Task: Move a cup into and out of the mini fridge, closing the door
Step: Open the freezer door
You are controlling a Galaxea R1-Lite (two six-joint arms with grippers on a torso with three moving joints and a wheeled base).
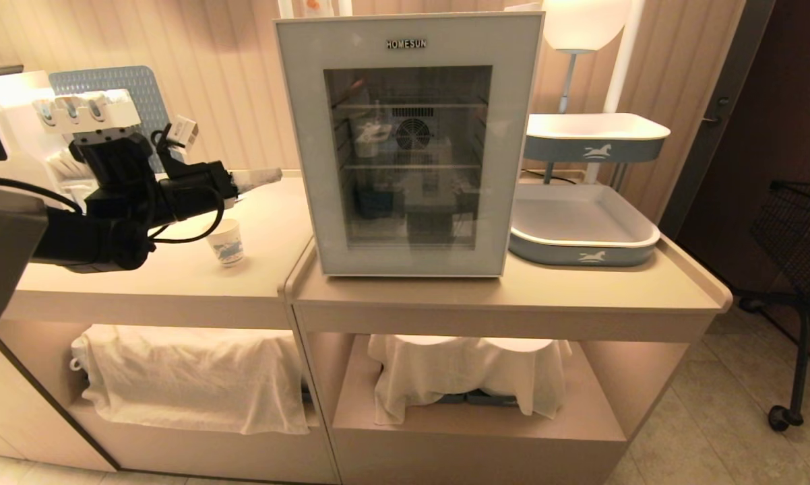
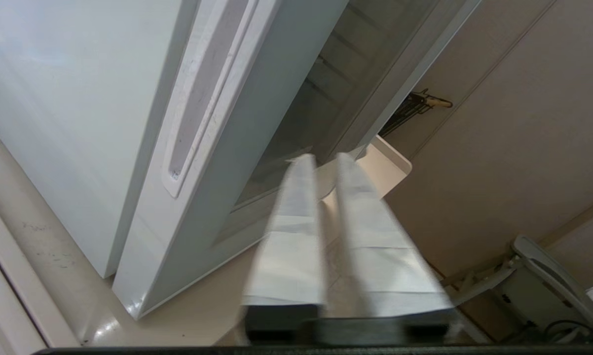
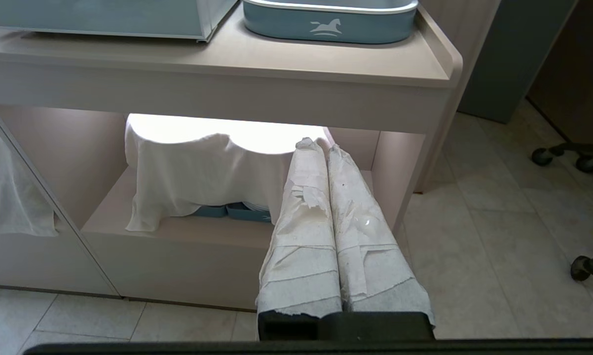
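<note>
Beige counter (image 1: 526, 286), tiled floor (image 1: 715, 417)

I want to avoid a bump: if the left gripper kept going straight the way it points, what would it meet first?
Probably the fridge: the left gripper points at its side, near the door edge. Depth is unclear.

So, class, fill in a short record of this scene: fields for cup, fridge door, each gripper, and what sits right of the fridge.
cup: the cup stands upright on the counter, left of the mini fridge, not held
door: the door looks shut
left gripper: left gripper hovers above the counter, pointing at the fridge's side, fingers slightly apart, empty
right gripper: right gripper shut, empty, low before the counter's lower shelf
right of fridge: grey tray
</note>
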